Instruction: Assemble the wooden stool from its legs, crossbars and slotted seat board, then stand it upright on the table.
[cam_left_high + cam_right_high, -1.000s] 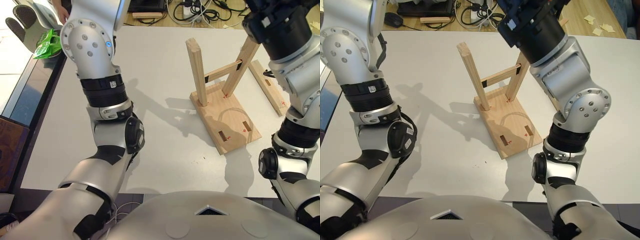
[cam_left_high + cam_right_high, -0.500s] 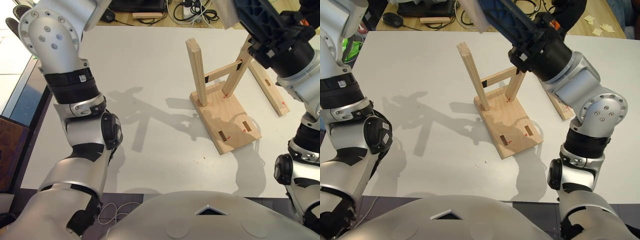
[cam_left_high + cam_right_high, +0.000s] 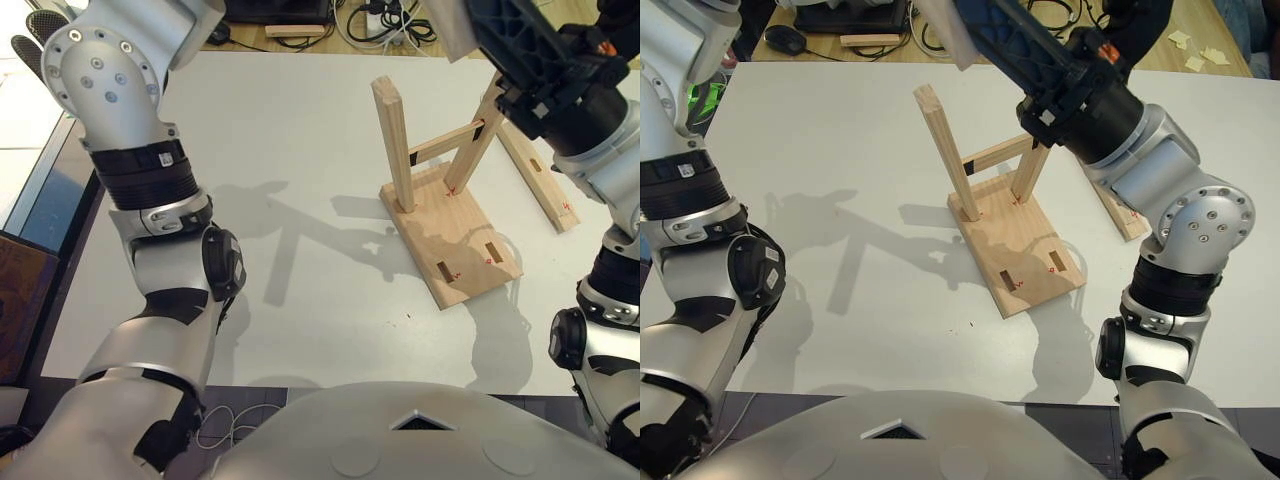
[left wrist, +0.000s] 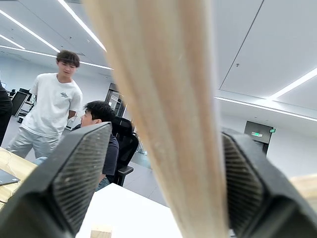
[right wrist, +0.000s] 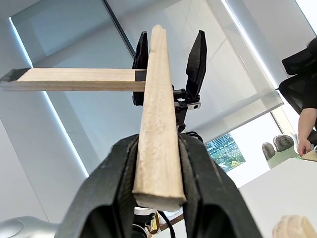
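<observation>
Now, the head view: the seat board [image 3: 455,240] lies flat on the bench [image 3: 300,150], pale wood, well below the right arm's fingers [image 3: 500,25]. Two empty slots [image 3: 445,270] show at its near end, with small red marks [image 3: 487,260] beside them, too small to read. At its far end the left standing leg [image 3: 394,140] rises upright and the right standing leg [image 3: 478,140] leans a little, a standing crossbar [image 3: 445,143] joining them. A loose leg [image 3: 538,175] lies flat just beside the board, with a dark slot and a red mark on it that cannot be read.

Over to the left wrist: the left arm's fingers [image 4: 79,173] are spread apart, and a pale, grainy length of wood runs up between them, with a clear gap on one side. A green sign [image 4: 256,134] on the far wall is too small to read.

And the right wrist: the right arm's fingers are clamped tight on the held leg [image 5: 157,124], gripping its near end. Beyond the fingertips, at the far end, a held crossbar [image 5: 74,80] juts off sideways, dark at its joint, and the left arm's fingers straddle that joint, parted.
</observation>
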`<state>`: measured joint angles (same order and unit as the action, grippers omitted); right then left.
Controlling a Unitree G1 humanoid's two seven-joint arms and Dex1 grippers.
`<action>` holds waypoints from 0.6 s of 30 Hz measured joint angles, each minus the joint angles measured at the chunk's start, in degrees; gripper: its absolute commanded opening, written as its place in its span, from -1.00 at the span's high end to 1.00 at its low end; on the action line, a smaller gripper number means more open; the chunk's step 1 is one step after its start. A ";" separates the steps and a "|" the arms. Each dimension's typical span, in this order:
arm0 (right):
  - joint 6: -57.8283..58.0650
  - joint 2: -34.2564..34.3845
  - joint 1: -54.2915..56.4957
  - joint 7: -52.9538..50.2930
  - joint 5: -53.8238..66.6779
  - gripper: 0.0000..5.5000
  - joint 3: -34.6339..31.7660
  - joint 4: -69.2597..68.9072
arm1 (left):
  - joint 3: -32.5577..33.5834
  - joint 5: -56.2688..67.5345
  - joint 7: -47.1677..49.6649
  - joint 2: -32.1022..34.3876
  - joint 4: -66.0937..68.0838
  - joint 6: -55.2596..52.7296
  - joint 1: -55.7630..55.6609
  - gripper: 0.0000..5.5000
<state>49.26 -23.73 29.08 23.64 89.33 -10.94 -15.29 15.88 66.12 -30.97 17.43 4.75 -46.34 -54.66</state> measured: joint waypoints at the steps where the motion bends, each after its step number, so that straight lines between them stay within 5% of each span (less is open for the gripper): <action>1: 0.00 -0.14 -0.01 0.31 -0.40 0.63 -0.01 0.05 | 0.11 0.01 0.17 -0.01 0.11 0.00 -0.14 0.00; 9: 0.05 -1.46 -1.53 3.20 -3.02 0.63 -0.05 0.45 | 1.09 0.03 0.60 -0.09 0.91 0.00 -0.74 0.42; 18: -0.75 -1.43 -1.61 5.69 -5.48 0.63 -0.07 0.42 | 1.42 1.23 0.37 -0.64 1.02 -0.26 -0.73 0.47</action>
<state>48.51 -25.16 27.47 29.33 83.86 -11.01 -14.87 17.29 67.35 -30.59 16.79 5.77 -46.60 -55.39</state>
